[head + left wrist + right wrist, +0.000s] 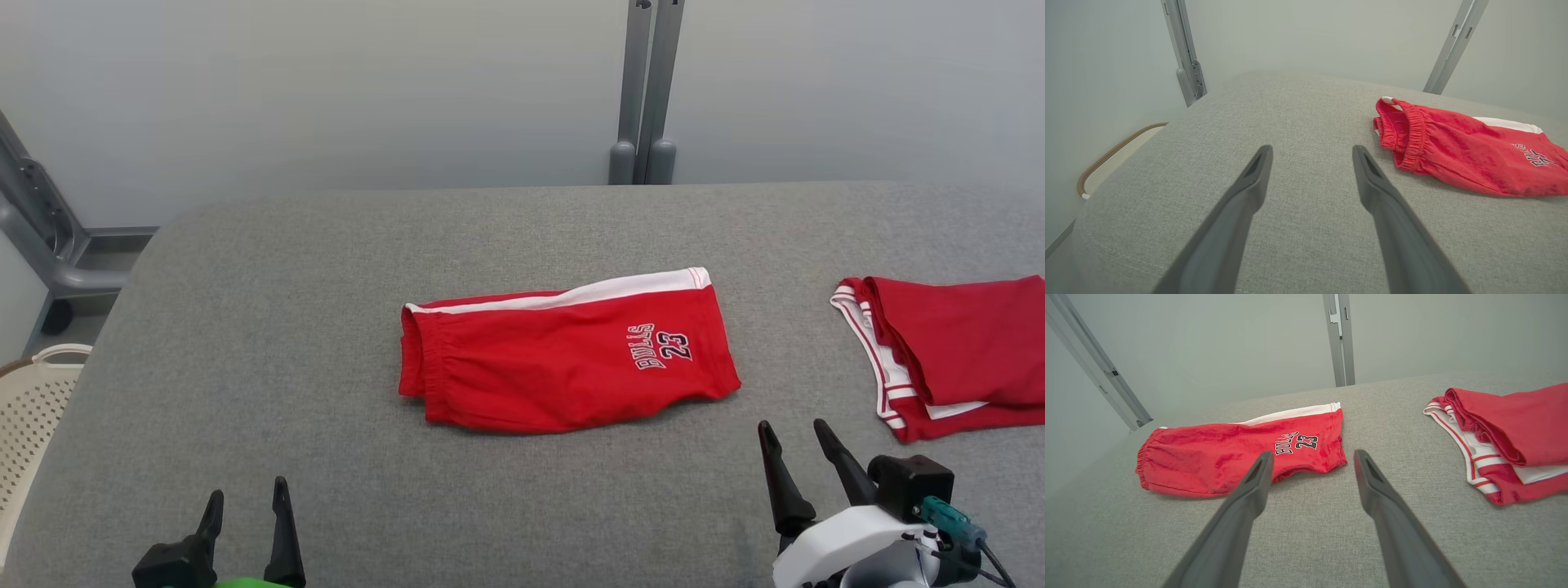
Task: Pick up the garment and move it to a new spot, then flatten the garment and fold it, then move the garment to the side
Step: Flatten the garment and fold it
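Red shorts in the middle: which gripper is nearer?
Right. The right gripper hovers just off the hem corner of the red shorts; the left gripper is farther off, left of the waistband end.

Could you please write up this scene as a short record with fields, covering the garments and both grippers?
Surface: grey padded table
Task garment: red shorts, apparently folded in half, flat at mid-table, waistband toward the robot's left
Other garment: folded red-and-white garment, at the table's right side
Left gripper: open, empty, apart from the shorts
Right gripper: open, empty, near the shorts' hem, not touching
Beside table: cream perforated basket, on the left
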{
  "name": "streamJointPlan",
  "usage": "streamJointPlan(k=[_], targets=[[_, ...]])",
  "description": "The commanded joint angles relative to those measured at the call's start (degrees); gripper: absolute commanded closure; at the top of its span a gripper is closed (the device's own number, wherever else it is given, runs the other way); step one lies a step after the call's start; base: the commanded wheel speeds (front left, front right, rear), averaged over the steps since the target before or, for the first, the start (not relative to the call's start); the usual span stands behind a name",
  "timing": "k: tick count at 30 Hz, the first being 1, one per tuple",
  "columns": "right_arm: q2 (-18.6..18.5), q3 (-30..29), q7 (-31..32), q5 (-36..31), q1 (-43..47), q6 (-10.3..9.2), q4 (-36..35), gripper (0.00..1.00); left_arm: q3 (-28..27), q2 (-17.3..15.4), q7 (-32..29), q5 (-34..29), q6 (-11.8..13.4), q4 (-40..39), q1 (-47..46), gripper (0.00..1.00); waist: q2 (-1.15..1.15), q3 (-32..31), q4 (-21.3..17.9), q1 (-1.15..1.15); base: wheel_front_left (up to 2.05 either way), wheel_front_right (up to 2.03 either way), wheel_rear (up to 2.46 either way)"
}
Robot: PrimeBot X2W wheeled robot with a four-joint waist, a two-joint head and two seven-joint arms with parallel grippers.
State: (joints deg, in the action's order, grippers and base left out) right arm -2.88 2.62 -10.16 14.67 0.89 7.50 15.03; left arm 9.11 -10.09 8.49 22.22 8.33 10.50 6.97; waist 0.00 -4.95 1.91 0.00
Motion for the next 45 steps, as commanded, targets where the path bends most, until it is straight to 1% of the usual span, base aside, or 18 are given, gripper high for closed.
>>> streamJointPlan(k=[1, 3, 5, 9, 11, 12, 13, 16, 18, 19, 20, 25, 29, 36, 41, 45], targets=[[0.0, 0.0, 0.6, 0.3, -0.9, -0.04, 0.1, 0.00, 0.0, -0.5, 1.0, -0.2, 0.2, -0.5, 0.1, 0.00, 0.00, 0.2, 0.1, 0.00, 0.00, 0.00, 0.00], [-0.1, -0.2, 3.1, 1.1, -1.8, -0.04, 0.8, 0.00, 0.1, -0.5, 1.5, -0.4, 0.2, -0.7, -0.1, 0.00, 0.00, 0.6, 0.3, 0.00, 0.00, 0.00, 0.00], [0.0, 0.2, 7.5, -0.2, -3.5, -0.03, 1.5, 0.00, 0.3, -0.7, 1.7, -0.6, 0.2, -0.8, -0.5, 0.00, 0.00, 1.1, 0.5, 0.00, 0.00, 0.00, 0.00], [-0.1, -0.8, 18.8, -1.8, -8.3, -0.03, 2.7, 0.00, 0.9, -0.9, 1.6, -1.0, 0.0, -1.0, -1.5, 0.00, 0.00, 2.2, 1.5, 0.00, 0.00, 0.00, 0.00], [-0.2, -2.7, 24.5, -1.8, -11.0, -0.03, 3.4, 0.00, 1.2, -1.1, 1.4, -1.2, -0.2, -1.2, -2.0, 0.00, 0.00, 3.0, 2.2, 0.00, 0.00, 0.00, 0.00], [-0.2, -2.7, 24.5, -1.8, -11.0, -0.03, 3.4, 0.00, 1.2, -1.1, 1.4, -1.2, -0.2, -1.2, -2.0, 0.00, 0.00, 3.0, 2.2, 0.00, 0.00, 0.00, 0.00], [-0.4, -4.4, 30.0, -3.5, -13.8, -0.02, 4.1, 0.00, 1.7, -1.2, 1.3, -1.4, -0.5, -1.3, -2.5, 0.00, 0.00, 3.9, 3.2, 0.00, 0.00, 0.00, 0.00], [-1.3, -8.1, 37.6, -5.6, -18.4, -0.06, 5.2, 0.00, 2.8, -0.8, 1.4, -1.8, -1.2, -1.7, -4.0, 0.00, 0.00, 6.1, 5.2, 0.00, 0.00, 0.00, 0.00], [-1.8, -10.4, 41.2, -7.3, -21.3, -0.07, 5.9, 0.00, 3.5, -0.4, 1.3, -1.9, -1.4, -1.8, -5.1, 0.00, 0.00, 7.7, 6.7, 0.00, 0.00, 0.00, 0.00], [-1.8, -10.4, 41.2, -7.3, -21.3, -0.07, 5.9, 0.00, 3.5, -0.4, 1.3, -1.9, -1.4, -1.8, -5.1, 0.00, 0.00, 7.7, 6.7, 0.00, 0.00, 0.00, 0.00], [-1.8, -11.5, 43.0, -7.7, -22.8, 0.00, 6.7, 0.00, 3.9, -0.4, 1.4, -2.1, -1.7, -1.7, -5.6, 0.00, 0.00, 8.4, 7.4, 0.00, 0.00, 0.00, 0.00], [-1.6, -19.6, 51.4, -12.1, -30.4, -0.01, 10.6, 0.00, 5.6, 0.0, 1.3, -3.0, -2.6, -1.4, -8.1, 0.00, 0.00, 11.4, 10.7, 0.00, 0.00, 0.00, 0.00], [-2.2, -22.0, 53.6, -15.8, -35.1, -0.03, 13.2, 0.00, 6.3, 0.4, 1.8, -2.8, -3.2, -1.2, -9.7, 0.00, 0.00, 13.6, 12.8, 0.00, 0.00, 0.00, 0.00], [-3.8, -25.3, 53.4, -19.7, -39.4, -0.02, 18.8, 0.00, 7.5, 0.8, 2.2, -2.9, -3.8, 0.1, -11.8, 0.00, 0.00, 16.2, 15.5, 0.00, 0.00, 0.00, 0.00], [-4.8, -26.2, 53.4, -21.5, -40.9, -0.03, 22.2, 0.00, 8.1, 1.1, 2.7, -2.9, -4.3, 1.0, -12.6, 0.00, 0.00, 17.4, 16.4, 0.00, 0.00, 0.00, 0.00], [-4.4, -27.2, 53.5, -22.6, -41.2, -0.03, 24.2, 0.00, 8.2, 1.1, 3.0, -2.7, -4.2, 1.4, -12.9, 0.00, 0.00, 18.0, 16.6, 0.00, 0.00, 0.00, 0.00]])
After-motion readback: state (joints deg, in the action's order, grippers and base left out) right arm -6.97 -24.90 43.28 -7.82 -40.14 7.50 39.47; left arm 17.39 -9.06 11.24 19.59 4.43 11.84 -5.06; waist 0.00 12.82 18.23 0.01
